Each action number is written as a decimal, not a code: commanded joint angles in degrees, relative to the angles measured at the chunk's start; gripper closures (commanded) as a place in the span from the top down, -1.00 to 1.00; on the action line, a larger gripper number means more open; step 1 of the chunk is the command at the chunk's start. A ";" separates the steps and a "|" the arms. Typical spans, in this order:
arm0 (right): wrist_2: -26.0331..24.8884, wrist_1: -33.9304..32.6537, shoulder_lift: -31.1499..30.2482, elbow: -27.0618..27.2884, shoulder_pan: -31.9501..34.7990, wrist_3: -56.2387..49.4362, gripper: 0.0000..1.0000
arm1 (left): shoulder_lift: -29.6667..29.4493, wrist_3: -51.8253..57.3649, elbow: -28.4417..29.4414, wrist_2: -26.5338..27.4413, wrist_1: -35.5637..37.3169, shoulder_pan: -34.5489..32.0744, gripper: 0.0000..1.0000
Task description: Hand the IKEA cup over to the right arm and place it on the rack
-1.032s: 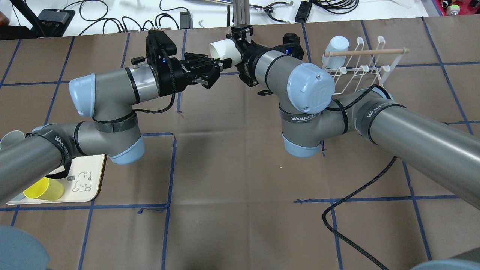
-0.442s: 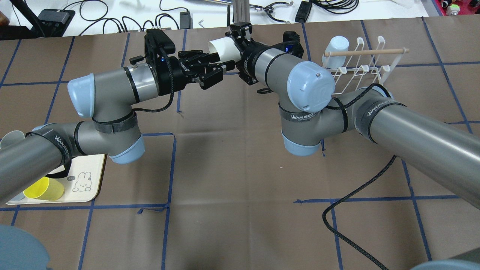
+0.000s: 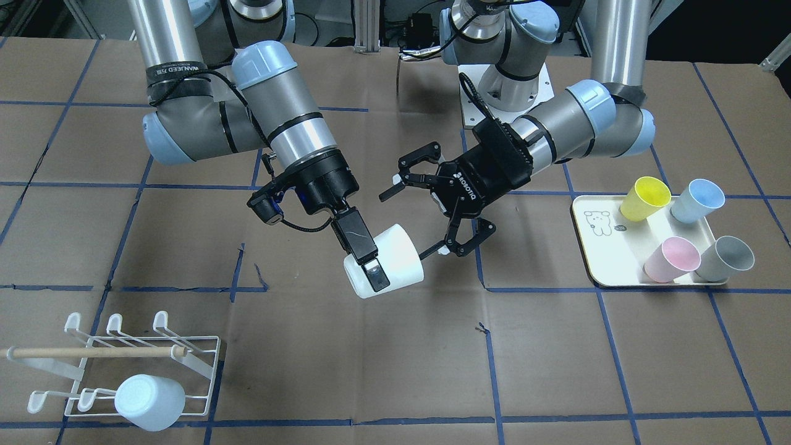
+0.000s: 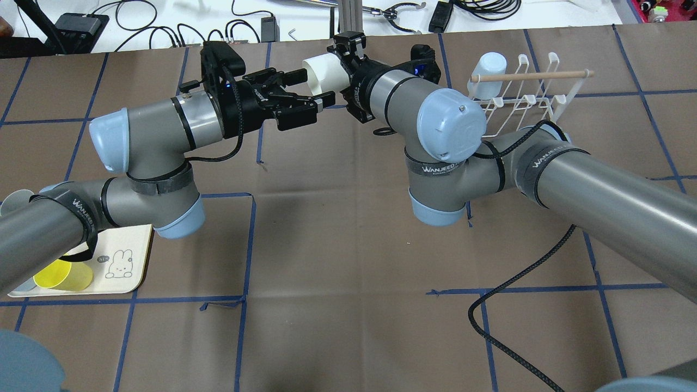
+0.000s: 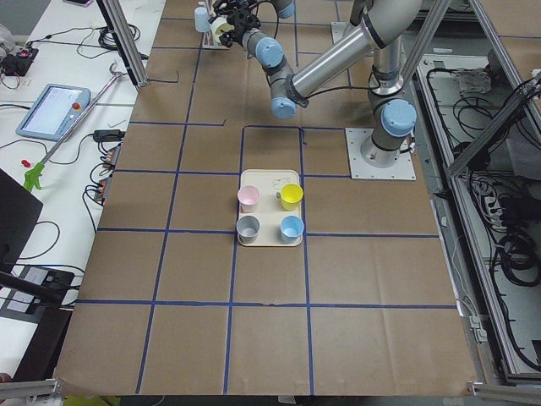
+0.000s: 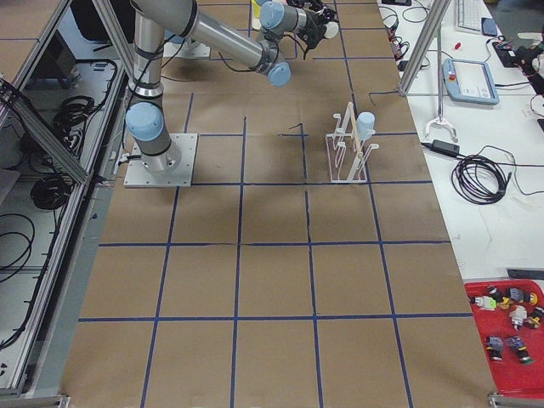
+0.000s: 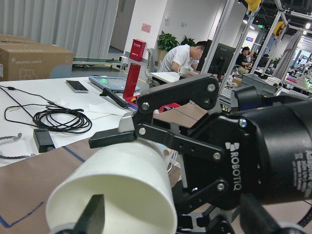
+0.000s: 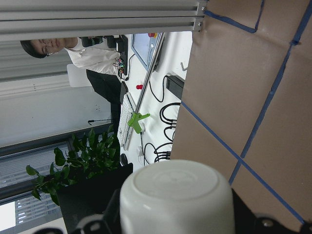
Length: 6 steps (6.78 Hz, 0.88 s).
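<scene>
Fingers of right gripper [image 3: 373, 270] clasp white cup [image 3: 398, 250] body | left gripper [image 3: 415, 217] spread, cup's 2 o'clock | rack [image 3: 93, 353] 8 o'clock, front view

The cup [image 3: 401, 253] is seen as smooth, matt white plastic. The bench [image 3: 556, 371] is covered with matt brown paper. The rack [image 3: 160, 319] is made of white coated wire, with a wooden dowel [image 3: 93, 353]. The right arm [image 3: 290, 117] is cased in smooth grey metal.

Place: a robotics lab, probably within an open-plan office.
Bench [image 3: 371, 371]: brown paper, blue tape grid.
Around it: aluminium frame posts [image 5: 123, 46], teach pendant [image 5: 52, 108], loose cables [image 6: 480, 178].
Beyond: people at desks [image 7: 183, 56], potted plant [image 8: 83, 156].
</scene>
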 commanded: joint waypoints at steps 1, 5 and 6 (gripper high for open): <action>0.00 0.35 0.47 -1.45 -1.13 -2.40 -0.25 | 2.14 -0.61 -4.32 -0.90 3.48 7.36 0.99; 2.02 0.53 -1.02 -2.16 -13.94 -33.52 -0.66 | 2.50 -7.28 1.07 11.63 -4.61 8.90 0.99; 2.72 1.05 -1.98 -2.51 -16.75 -44.33 -0.72 | 2.50 -7.29 3.62 17.59 -10.41 8.46 1.00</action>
